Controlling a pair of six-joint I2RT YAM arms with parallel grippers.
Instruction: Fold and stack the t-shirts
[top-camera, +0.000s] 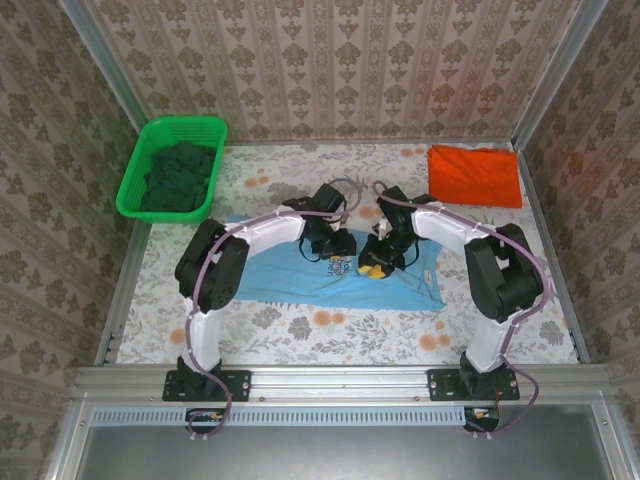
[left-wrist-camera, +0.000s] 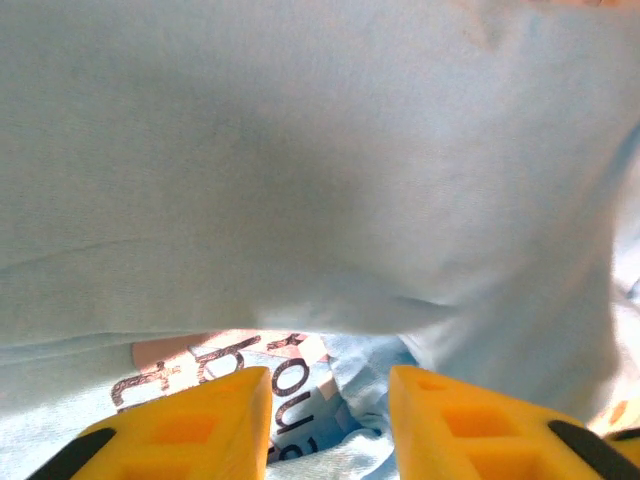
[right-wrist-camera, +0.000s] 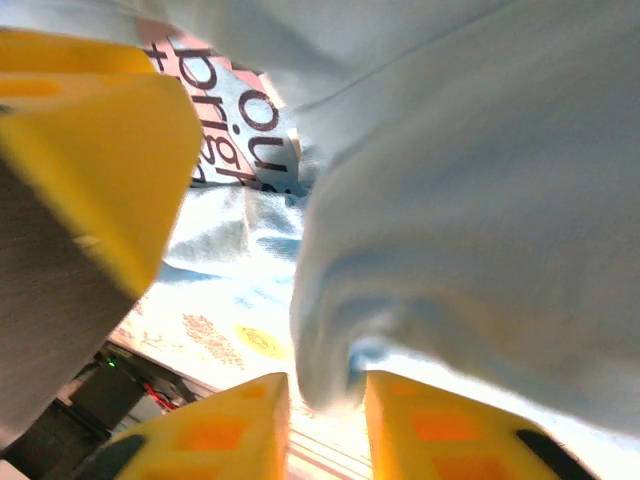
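orange shirt (top-camera: 475, 176) overhead, print (left-wrist-camera: 185, 370) close-up

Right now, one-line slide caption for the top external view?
Left gripper and right gripper over the print of the light blue t-shirt; folded orange-red t-shirt back right, green basket back left.

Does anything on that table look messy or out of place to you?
Only the light blue cloth t-shirt: it is bunched mid-table under the left gripper and the right gripper, a fold hanging between the right one's yellow fingers.

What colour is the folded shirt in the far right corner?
Plain orange-red; the shirt shows best in the top view.
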